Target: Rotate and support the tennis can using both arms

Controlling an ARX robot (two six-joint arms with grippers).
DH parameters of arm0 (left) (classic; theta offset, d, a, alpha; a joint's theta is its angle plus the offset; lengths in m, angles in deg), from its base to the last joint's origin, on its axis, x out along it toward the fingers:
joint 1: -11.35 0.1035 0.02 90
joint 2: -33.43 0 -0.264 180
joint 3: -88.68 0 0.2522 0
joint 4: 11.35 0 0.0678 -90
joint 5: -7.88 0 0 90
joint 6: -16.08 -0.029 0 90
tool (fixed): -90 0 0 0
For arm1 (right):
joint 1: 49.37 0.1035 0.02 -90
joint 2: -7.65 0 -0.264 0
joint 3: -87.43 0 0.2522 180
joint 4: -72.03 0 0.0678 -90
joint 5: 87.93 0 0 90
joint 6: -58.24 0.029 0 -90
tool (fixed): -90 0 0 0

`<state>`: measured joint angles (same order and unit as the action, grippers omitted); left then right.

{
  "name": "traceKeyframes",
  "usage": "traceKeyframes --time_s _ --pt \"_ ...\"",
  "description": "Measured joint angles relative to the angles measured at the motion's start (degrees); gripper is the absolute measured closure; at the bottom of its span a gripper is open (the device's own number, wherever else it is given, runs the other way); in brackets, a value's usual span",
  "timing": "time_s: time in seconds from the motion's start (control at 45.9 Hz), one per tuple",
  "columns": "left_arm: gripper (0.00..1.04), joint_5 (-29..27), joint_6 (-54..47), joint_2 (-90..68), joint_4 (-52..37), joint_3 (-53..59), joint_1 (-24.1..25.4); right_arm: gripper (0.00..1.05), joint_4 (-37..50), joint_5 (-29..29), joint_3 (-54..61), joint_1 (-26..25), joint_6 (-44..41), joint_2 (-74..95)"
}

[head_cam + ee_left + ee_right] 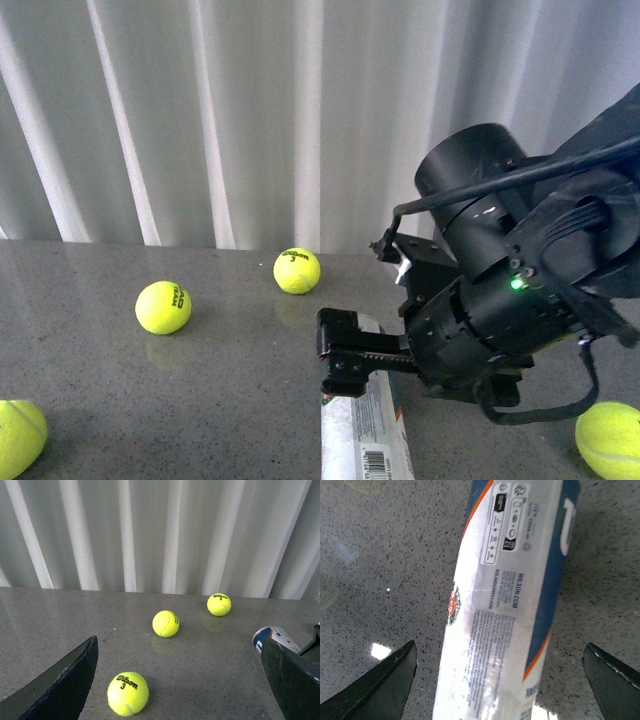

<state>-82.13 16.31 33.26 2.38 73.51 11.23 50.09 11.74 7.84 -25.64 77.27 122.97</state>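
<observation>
1. Location: the tennis can (365,430) lies on its side on the surface (200,400), directly under the right arm (500,300). Its near end runs out of the bottom of the front view.
2. Risk, rolling: the can is round and nothing I can see blocks it. In the right wrist view it runs at a slant across the gap. I judge that one finger would meet it first and push it into a roll or skid instead of clamping it.
3. Risk, no second support: the left jaws are not on the can. Only its end (272,637) shows in the left wrist view, just by one finger's tip and not between the two. If I turned the can with the right arm alone, the free end could swing or drop.
4. Risk, clutter: a tennis ball (128,693) sits just ahead of the left jaws and could be knocked on approach.
5. Right jaws: wide open and straddling the can. Both fingers (385,680) stand clear of it and hold nothing.
6. Left jaws: wide open and empty, touching nothing visible.
</observation>
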Motion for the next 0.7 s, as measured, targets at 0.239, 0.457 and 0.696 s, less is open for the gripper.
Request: traceKeyframes --time_s 0.239,0.457,0.696 --pt "0.07 -0.02 0.00 -0.02 0.00 0.00 0.00 0.07 0.46 0.28 -5.18 0.76 0.61 7.56" --pt "0.07 0.00 0.00 -0.02 0.00 0.00 0.00 0.07 -0.11 0.72 -8.59 0.94 0.72 11.50" --pt "0.07 0.00 0.00 -0.02 0.00 0.00 0.00 0.42 0.09 2.25 -7.89 0.70 -4.48 11.41"
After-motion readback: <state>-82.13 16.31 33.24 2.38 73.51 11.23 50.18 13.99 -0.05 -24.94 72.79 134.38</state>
